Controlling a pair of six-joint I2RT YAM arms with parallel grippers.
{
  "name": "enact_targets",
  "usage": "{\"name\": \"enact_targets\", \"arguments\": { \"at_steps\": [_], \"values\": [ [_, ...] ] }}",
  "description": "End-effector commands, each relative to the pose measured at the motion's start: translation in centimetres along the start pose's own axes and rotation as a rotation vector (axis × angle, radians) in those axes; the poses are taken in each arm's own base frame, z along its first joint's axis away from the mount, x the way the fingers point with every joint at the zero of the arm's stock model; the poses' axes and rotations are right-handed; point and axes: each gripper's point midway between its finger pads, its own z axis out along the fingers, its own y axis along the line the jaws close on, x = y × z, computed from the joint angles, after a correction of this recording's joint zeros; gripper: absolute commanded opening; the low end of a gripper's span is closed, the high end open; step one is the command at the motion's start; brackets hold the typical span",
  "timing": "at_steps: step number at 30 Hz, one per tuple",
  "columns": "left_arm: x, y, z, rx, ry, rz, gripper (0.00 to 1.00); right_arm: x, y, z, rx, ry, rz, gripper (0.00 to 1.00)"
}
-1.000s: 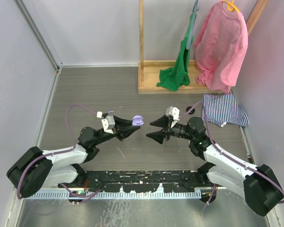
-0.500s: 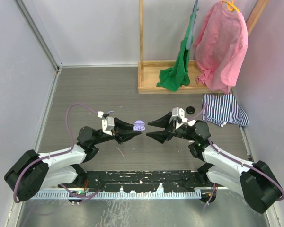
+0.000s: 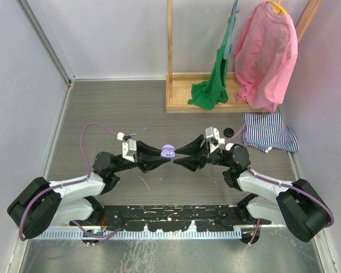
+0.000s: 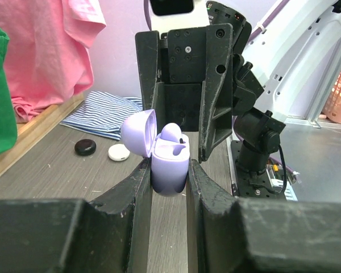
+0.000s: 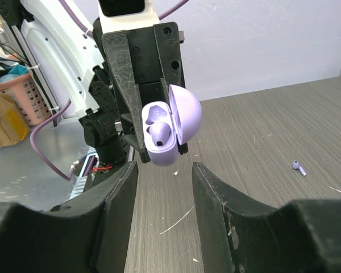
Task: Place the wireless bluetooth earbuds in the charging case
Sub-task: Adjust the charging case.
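Earbuds: at least one lilac bud (image 4: pixel 171 132) looks seated in the charging case (image 4: pixel 169 168), lid open. I can't tell whether the 2nd slot is filled. Another lilac bud (image 5: pixel 298 167) lies loose on the table (image 3: pixel 119 108), well apart from the case, so I'd judge the job approx half done. That bud has yet to be picked up, seated, and prob. the lid closed.

Left gripper (image 4: pixel 169 170) is clamped on the case body, holding it up off the table, mid-scene. Right gripper (image 5: pixel 165 168) faces it, tips just beside the case, jaws apart but closing on it.

Room: bare tabletop near and far of the grippers. A black puck (image 4: pixel 85 147), white puck (image 4: pixel 119 152) and striped cloth (image 3: pixel 267 131) sit to the far right. The wooden rack (image 3: pixel 216 105) stands far, w/ walls on both sides.
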Motion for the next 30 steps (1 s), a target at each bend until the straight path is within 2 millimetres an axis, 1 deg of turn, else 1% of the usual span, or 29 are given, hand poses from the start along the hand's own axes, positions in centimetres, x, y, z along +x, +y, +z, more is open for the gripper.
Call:
{"name": "enact_targets", "arguments": {
  "at_steps": [1, 11, 20, 30],
  "values": [
    [-2.9, -0.5, 1.0, 0.046, -0.087, 0.064, 0.0, -2.5, 1.6, 0.6, -0.077, -0.075, -0.069, 0.49],
    [-3.1, -0.9, 1.3, 0.07, -0.093, 0.051, 0.0, -2.4, 1.7, 1.1, -0.09, -0.077, -0.055, 0.46],
    [-2.7, -1.4, 1.5, 0.093, -0.088, 0.036, 0.01, -3.1, 2.5, 1.2, -0.118, -0.11, -0.055, 0.42],
    [-3.2, -1.7, 1.6, 0.1, -0.103, 0.031, 0.03, -3.0, 2.6, 1.3, -0.12, -0.106, -0.035, 0.33]
  ]
}}
